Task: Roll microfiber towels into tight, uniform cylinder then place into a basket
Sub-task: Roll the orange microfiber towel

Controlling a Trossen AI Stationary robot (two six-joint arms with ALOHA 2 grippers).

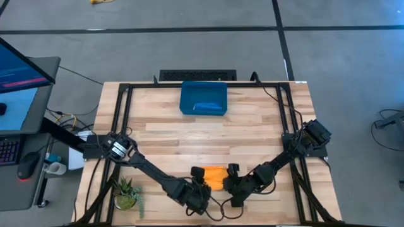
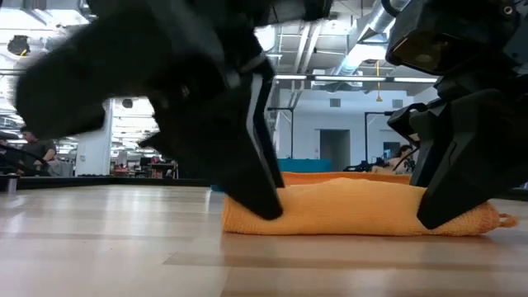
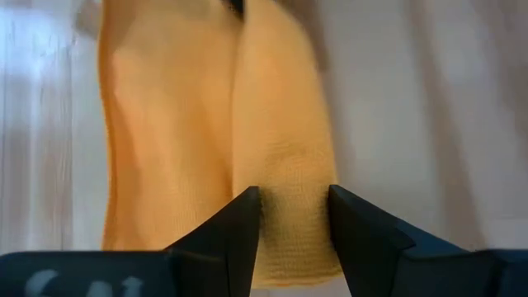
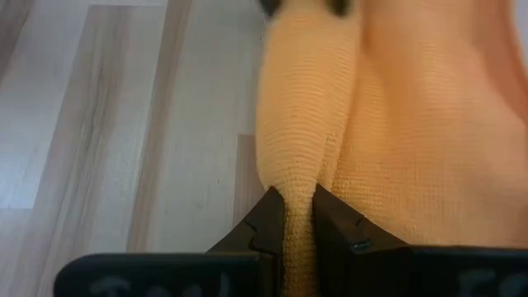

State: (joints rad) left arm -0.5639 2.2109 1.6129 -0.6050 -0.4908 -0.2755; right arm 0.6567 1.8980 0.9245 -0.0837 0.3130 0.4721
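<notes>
Towel: I see the yellow-orange towel lying partly rolled on the wooden surface, near its front edge, between my two grippers.
Left gripper: left gripper is down at one end of the roll; its fingers stand apart with the cloth edge between them, and I can't say they are clamping it.
Right gripper: right gripper is at the other end, fingers narrow and pinched on a fold of the yellow-orange towel.
Low view: roll lies flat on the surface, both grippers pressing down onto its ends.
Basket: dark blue basket sits at the far edge, centre, well apart from the towel.
Blue towel: I see a medium blue towel lying inside the basket, against its near wall.
Other: small potted plant at the front left corner.
</notes>
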